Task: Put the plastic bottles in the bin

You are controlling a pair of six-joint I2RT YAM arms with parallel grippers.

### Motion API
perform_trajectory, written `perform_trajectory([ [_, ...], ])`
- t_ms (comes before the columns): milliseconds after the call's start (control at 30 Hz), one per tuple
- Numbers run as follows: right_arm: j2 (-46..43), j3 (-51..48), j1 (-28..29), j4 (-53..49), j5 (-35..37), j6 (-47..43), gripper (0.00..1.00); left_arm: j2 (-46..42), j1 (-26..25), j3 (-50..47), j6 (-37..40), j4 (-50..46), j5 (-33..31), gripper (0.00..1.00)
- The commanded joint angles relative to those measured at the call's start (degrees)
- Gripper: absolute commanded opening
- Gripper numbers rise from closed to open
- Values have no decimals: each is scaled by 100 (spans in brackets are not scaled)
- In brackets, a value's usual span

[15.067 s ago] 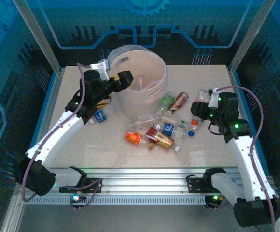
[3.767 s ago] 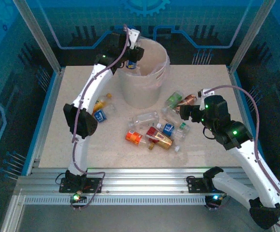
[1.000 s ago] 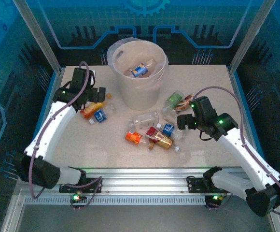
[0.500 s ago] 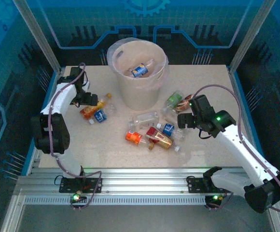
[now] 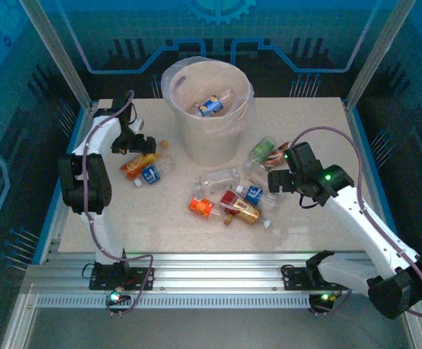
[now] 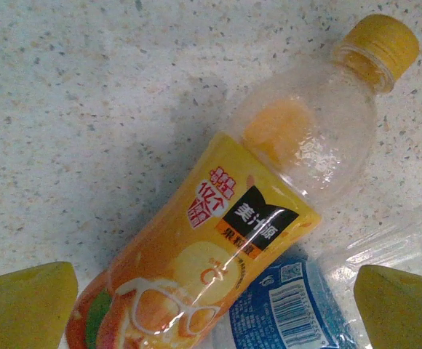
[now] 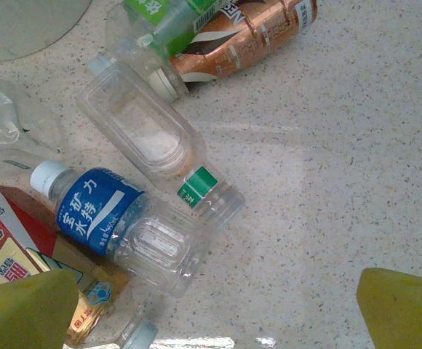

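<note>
- The left hand point(image 6: 211, 311) hovers over an orange-labelled bottle point(image 6: 218, 240), its yellow fingers spread wide apart and holding nothing.
- That bottle lies on its side on the speckled surface point(image 6: 65, 109), left of the bin point(image 5: 212, 142) and apart from it, with its yellow cap point(image 6: 380, 40) pointing toward the bin.
- It has a clear, slightly dented shoulder and a bright orange juice label. A blue-labelled bottle point(image 6: 291, 309) lies touching it along its near side.
- The right hand point(image 7: 212, 309) is also wide open and empty, over a loose heap of bottles in the middle of the surface.
- In the heap are a clear bottle with a small green label point(image 7: 153, 138), a white-capped bottle point(image 7: 98, 207) with a blue label, a copper bottle point(image 7: 247, 36) and a red-and-gold bottle point(image 7: 7, 254).
- The bin is a whitish round bucket at the far middle, with one small bottle point(image 5: 211, 106) lying inside.
- These bottles look empty, light and thin-walled, so they will probably give under a squeeze, and the smooth plastic may slip or roll.
- The labelled middle of the body looks like the best place to take hold.
</note>
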Motion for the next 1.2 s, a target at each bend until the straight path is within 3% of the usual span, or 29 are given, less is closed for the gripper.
perform_trajectory([
  [0,49,186,83,-144,81,93,100,152,36,165,42,-230,331,99],
  [533,128,291,78,-133,-14,104,100,676,127,154,-402,138,-184,96],
  [1067,75,247,83,-115,21,133,100,1023,440,84,-1028,405,-294,74],
  [1167,84,246,87,-115,21,131,100,1035,454,49,-1060,454,-339,65],
])
